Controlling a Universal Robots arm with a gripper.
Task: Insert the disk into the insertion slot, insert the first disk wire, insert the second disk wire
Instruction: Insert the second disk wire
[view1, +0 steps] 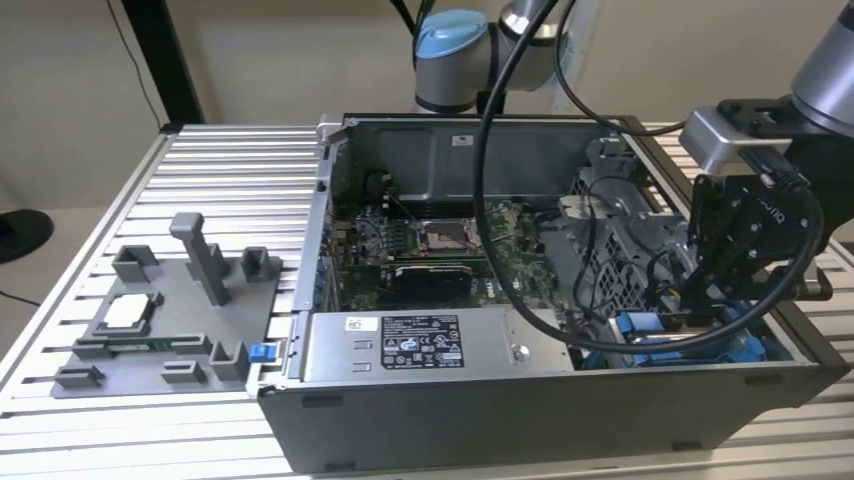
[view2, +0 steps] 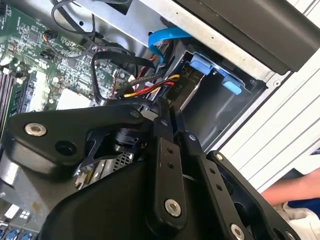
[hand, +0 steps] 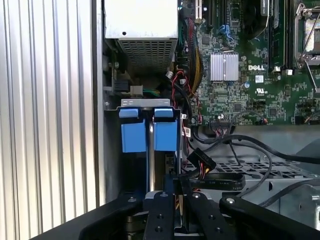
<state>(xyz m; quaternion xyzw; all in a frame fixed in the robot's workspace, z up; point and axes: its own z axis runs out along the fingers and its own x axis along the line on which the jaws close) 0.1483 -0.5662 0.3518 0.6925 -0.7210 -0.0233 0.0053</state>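
Fingers (hand: 160, 215) of the gripper (view1: 697, 312) press close together, pinching the black connector of a disk wire (view2: 176, 89). At the computer case's (view1: 534, 420) four o'clock corner in the exterior view, the disk (hand: 136, 135) sits in the insertion slot (hand: 147, 103), its blue carrier tabs facing the gripper.

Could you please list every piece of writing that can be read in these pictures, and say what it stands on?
Black label on the power-supply box: several lines of print and symbols, too small to read.
Small white sticker on the computer case's back wall: too small to read.
Motherboard in the first wrist view: a white maker's logo; the fine component markings around it are too small to read.
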